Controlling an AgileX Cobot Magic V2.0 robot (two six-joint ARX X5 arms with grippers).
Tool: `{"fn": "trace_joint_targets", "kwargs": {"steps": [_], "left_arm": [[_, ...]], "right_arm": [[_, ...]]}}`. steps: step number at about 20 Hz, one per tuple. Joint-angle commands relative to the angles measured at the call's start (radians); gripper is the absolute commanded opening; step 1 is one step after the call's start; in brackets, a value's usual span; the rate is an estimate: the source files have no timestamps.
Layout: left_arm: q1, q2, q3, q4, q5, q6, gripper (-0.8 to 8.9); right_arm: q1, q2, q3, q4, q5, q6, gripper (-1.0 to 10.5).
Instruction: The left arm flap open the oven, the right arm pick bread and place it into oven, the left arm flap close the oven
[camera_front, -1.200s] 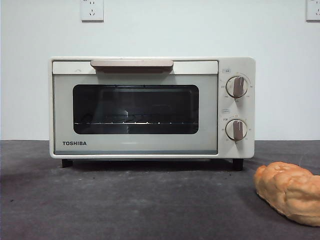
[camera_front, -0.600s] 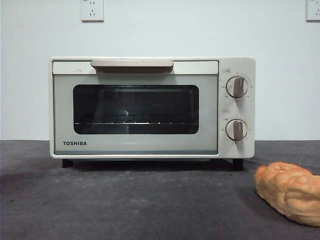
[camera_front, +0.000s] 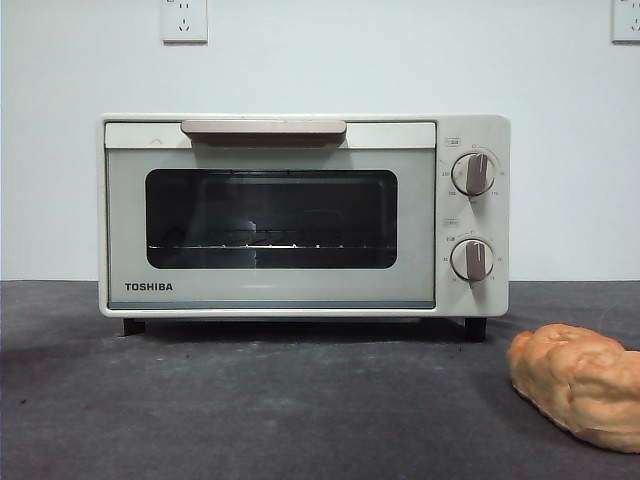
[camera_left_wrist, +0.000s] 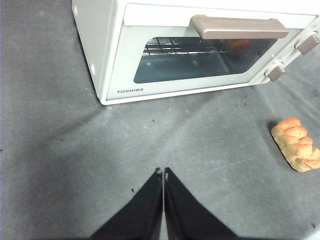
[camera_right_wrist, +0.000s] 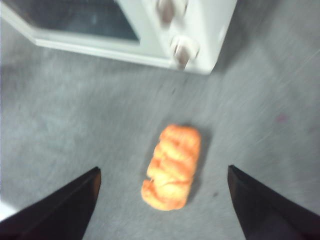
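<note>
While the oven (camera_front: 303, 215) door sits shut, nothing is done | left pincer (camera_left_wrist: 163, 173) closed, empty | right pincer (camera_right_wrist: 162, 177) spread wide above bread (camera_right_wrist: 172, 166) | you have every step left.

A dark grey, matte table (camera_front: 250, 400) carries everything here, its surface faintly streaked and dotted with a few small dark specks. Standing on it toward the back is a cream-white TOSHIBA toaster oven (camera_front: 300, 215), raised on short black feet, its dark glass door shut and facing the front. A golden-orange, lumpy loaf of bread (camera_front: 580, 385) lies directly on the table nearer the front, off to the side of the oven where the two knobs are, apart from the oven and not touching it. The bread lies lengthwise, casting a soft shadow on the grey surface.
</note>
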Motion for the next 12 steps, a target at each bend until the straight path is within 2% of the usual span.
{"fn": "trace_joint_targets", "kwargs": {"steps": [1,3,7,12], "left_arm": [[-0.003,0.005,0.021,0.007,0.003,0.008,0.11],[-0.003,0.005,0.021,0.007,0.003,0.008,0.11],[-0.003,0.005,0.021,0.006,0.003,0.008,0.11],[-0.003,0.005,0.021,0.004,0.004,0.008,0.11]], "right_arm": [[0.054,0.021,-0.072,0.087,0.005,0.094,4.0],[0.117,0.039,-0.154,0.182,0.027,0.153,4.1],[0.24,0.109,-0.276,0.338,0.149,0.236,4.1],[0.351,0.264,-0.32,0.478,0.291,0.264,4.3]]}}
